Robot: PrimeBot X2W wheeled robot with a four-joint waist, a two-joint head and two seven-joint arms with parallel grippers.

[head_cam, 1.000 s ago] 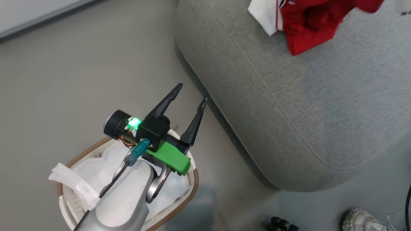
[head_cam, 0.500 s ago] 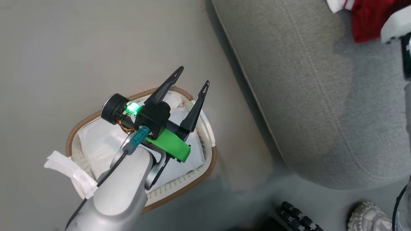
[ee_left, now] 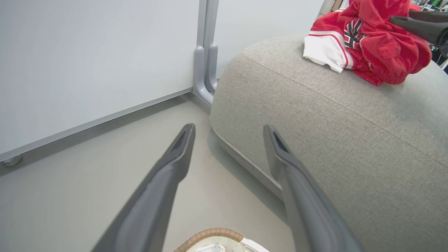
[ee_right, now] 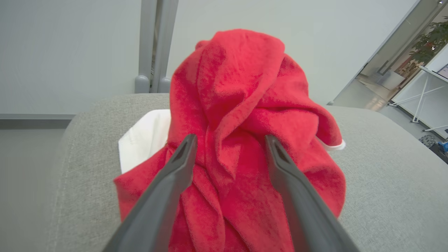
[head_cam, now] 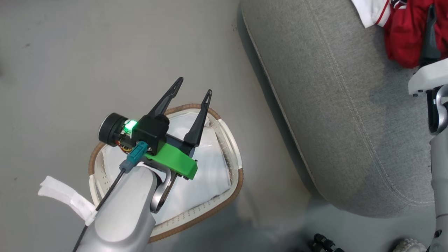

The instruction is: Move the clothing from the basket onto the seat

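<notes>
Toward the far edge of the seat (head_cam: 350, 105), we see the clothing (ee_right: 245, 105) heaped in a red-and-white bunch. Our right gripper (ee_right: 230, 138) stands with fingers spread wide at the heap; whether they touch it we cannot tell. Our left gripper (head_cam: 194, 85) hangs over the basket (head_cam: 239, 182) on the floor (head_cam: 105, 52), fingers wide apart, gripping nothing.

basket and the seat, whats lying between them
Nothing: in the head view, just a bare strip of grey floor separates the basket from the seat, and the two do not touch.
</notes>
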